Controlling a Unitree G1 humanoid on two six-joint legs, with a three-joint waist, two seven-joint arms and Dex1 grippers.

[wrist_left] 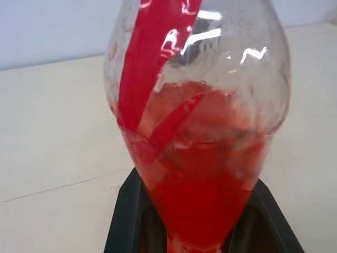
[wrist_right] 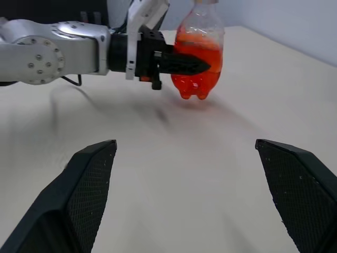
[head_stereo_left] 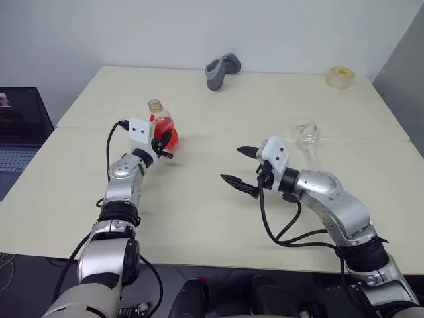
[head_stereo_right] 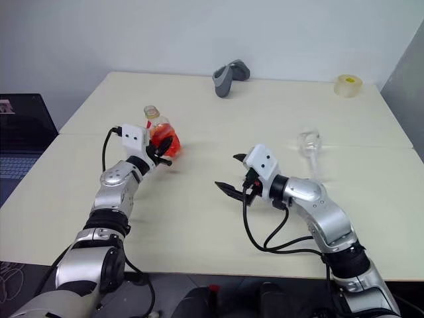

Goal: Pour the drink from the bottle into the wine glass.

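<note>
The bottle (head_stereo_left: 163,130) is clear with a bulbous body, and the red drink (wrist_right: 199,62) fills its lower part. My left gripper (head_stereo_left: 161,142) is shut on the body and holds it about upright, just above the table at the left. One black finger (wrist_left: 128,219) presses each side of the bottle's body. The wine glass (head_stereo_left: 307,132) stands on the table at the right, behind my right forearm. My right gripper (head_stereo_left: 233,164) hangs open over the middle of the table, its jaws wide and pointing toward the bottle, with nothing between them.
A grey curved object (head_stereo_left: 220,69) lies at the table's far edge. A roll of clear tape (head_stereo_left: 340,76) sits at the far right corner. An open laptop (head_stereo_left: 20,129) stands off the table's left side. A seam (head_stereo_left: 371,139) crosses the tabletop.
</note>
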